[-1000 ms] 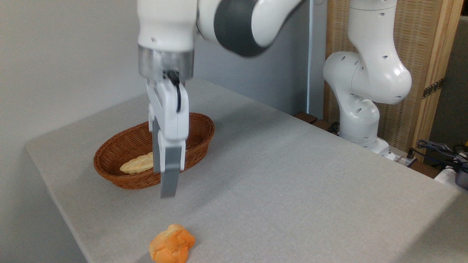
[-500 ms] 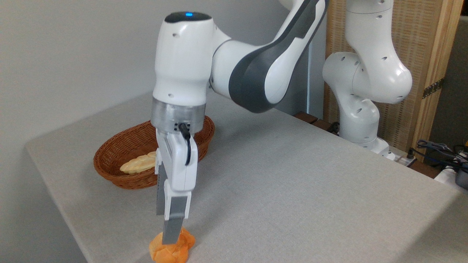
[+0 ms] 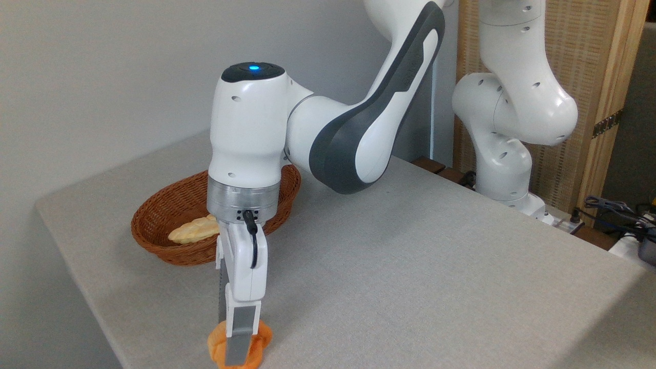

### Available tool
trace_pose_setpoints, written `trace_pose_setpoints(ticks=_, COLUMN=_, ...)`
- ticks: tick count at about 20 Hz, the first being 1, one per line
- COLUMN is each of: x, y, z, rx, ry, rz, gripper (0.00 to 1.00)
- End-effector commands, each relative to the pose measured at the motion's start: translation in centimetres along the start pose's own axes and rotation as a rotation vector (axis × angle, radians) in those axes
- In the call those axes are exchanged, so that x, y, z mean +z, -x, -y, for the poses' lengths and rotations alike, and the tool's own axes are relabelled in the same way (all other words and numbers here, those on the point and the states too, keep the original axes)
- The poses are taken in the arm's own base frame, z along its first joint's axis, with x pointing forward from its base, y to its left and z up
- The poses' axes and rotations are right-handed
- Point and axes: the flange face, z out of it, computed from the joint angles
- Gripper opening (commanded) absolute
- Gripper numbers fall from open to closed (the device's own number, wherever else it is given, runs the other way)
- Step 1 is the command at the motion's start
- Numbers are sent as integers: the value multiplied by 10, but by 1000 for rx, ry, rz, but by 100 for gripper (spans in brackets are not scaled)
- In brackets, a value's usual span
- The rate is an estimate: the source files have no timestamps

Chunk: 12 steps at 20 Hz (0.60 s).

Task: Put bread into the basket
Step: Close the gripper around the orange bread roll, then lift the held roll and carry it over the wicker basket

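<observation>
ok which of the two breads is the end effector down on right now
The small round orange bun at the table's near edge; the end effector straddles it. The long pale braided loaf lies apart, inside the wicker basket.

My tool (image 3: pixel 237 344) hangs down at a slight tilt over the bun (image 3: pixel 239 346) at the near edge of the counter (image 3: pixel 410 266), its fingers (image 3: pixel 240 338) reaching in front of and behind the bun. The basket (image 3: pixel 169 246) sits farther back and to the left on the counter, apart from the bun, with a loaf (image 3: pixel 193 229) lying inside it. My arm's base (image 3: pixel 505 189) stands off the counter's far right edge.
</observation>
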Motion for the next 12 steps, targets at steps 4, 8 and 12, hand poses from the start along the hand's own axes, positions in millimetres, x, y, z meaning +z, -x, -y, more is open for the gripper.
trace_pose_setpoints(ticks=4, x=2, y=-1, z=-5, rx=25, ry=0, rz=-3, gripper=26)
trace_pose_setpoints(ticks=8, x=-1, y=-2, z=-5, rx=24, ry=2, rz=-5, gripper=26)
trace_pose_setpoints(ticks=12, x=-30, y=-10, z=-6, rx=17, ry=56, rz=-4, gripper=26)
